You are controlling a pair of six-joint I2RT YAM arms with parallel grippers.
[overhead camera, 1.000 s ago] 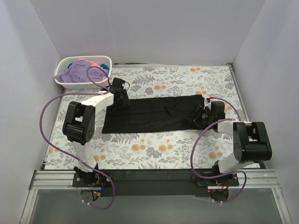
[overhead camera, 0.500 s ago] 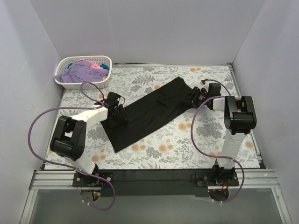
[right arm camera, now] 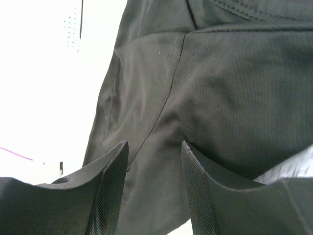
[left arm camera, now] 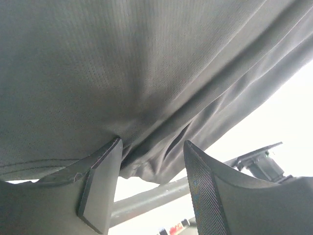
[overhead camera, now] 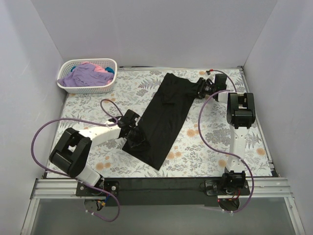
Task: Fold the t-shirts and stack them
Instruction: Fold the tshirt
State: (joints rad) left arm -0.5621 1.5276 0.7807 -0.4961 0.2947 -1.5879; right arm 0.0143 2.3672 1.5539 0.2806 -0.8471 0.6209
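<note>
The plain black cloth t-shirt [overhead camera: 166,112] has swung from crosswise to diagonal, running from the far-right corner toward the near edge. The left gripper [overhead camera: 135,132] and right gripper [overhead camera: 201,88] each press on one end, probably realigning it for folding.

The left arm [overhead camera: 93,134] lies low, elbow swung far out to the left, forearm reaching right toward the middle; its wrist ends at the left gripper [overhead camera: 134,131], whose fingers [left arm camera: 100,188] stand part open on the black t-shirt [overhead camera: 166,112]; the right arm [overhead camera: 238,132] stands stretched straight away from its base toward the far edge, wrist bent leftward; the right gripper [overhead camera: 200,88] points left, its fingers [right arm camera: 110,191] part open on the same cloth, a clear gap between them.
</note>
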